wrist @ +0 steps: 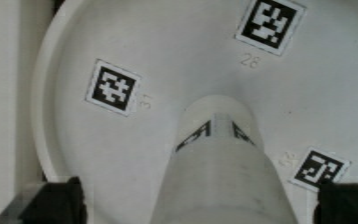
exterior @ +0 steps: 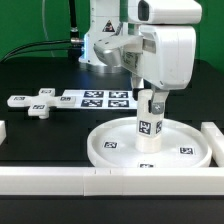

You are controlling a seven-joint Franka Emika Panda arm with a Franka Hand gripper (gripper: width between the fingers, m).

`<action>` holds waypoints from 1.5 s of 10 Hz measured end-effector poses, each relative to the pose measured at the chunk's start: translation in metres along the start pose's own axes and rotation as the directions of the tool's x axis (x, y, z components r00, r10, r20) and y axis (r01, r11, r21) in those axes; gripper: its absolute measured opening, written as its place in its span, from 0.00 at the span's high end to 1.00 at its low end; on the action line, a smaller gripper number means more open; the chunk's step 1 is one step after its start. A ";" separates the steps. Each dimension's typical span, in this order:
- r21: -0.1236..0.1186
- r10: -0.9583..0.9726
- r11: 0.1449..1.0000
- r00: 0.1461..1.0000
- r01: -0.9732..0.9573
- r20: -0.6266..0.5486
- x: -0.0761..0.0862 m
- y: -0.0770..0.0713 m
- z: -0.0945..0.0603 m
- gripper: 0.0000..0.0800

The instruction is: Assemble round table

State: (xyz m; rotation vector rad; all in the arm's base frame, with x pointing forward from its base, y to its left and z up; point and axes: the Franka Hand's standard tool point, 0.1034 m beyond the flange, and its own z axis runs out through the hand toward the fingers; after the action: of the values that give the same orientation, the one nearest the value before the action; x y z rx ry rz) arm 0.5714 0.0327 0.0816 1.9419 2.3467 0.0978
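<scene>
The gripper (exterior: 150, 98) points straight down with its jaws open around the upper end of the short thick cylinder (exterior: 148, 128). In the wrist view that cylinder runs out from between the dark fingers (wrist: 55, 203) toward the disc below. The cylinder's long axis is upright, in line with the gripper, and its lower end sits at about the middle of the large rimmed round disc (exterior: 103, 152). That end already touches the disc's floor. This is the relation the coming move seems to turn on: the seat lies directly under the part between the open jaws, so what remains looks like a straight descent or a twist about the vertical rather than any sideways travel. The disc lies flat beside the tabletop edge nearest the exterior camera, toward the corner at the exterior view's right. The cross-shaped piece (exterior: 36, 106) lies well apart, toward the edge at the exterior view's left, just beside the marker board (exterior: 97, 98).
</scene>
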 end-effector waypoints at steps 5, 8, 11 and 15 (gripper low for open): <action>0.009 0.026 1.000 1.000 -0.026 -0.003 0.005 -0.004 0.003 0.35; 0.028 0.067 0.997 0.998 -0.067 -0.002 0.004 -0.009 0.005 0.48; 0.030 0.150 0.988 0.989 -0.150 0.000 0.004 -0.009 0.005 0.48; 0.032 0.566 0.824 0.824 -0.566 0.009 0.007 -0.010 0.006 0.48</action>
State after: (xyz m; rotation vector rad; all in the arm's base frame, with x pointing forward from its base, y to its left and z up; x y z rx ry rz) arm 0.5607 0.0374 0.0739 2.5876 1.6905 0.0986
